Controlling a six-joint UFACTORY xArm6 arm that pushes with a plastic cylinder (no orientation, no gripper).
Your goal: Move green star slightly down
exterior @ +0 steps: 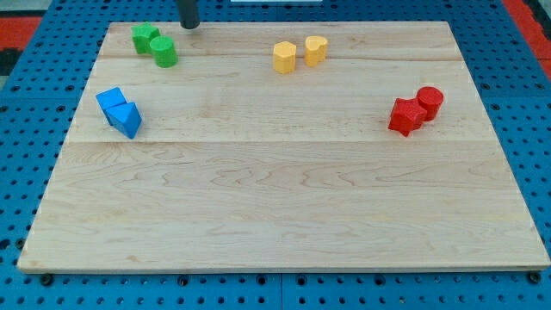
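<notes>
The green star (144, 38) lies near the top left corner of the wooden board (284, 207), touching a green cylinder (164, 52) at its lower right. My tip (188, 25) is at the view's top edge, to the right of the green star and just above and right of the green cylinder, apart from both.
A blue cube (112, 102) and a blue triangular block (128, 119) sit together at the left. A yellow hexagonal block (284, 57) and a yellow heart (315, 49) are at top centre. A red star (404, 116) and a red cylinder (429, 102) are at the right.
</notes>
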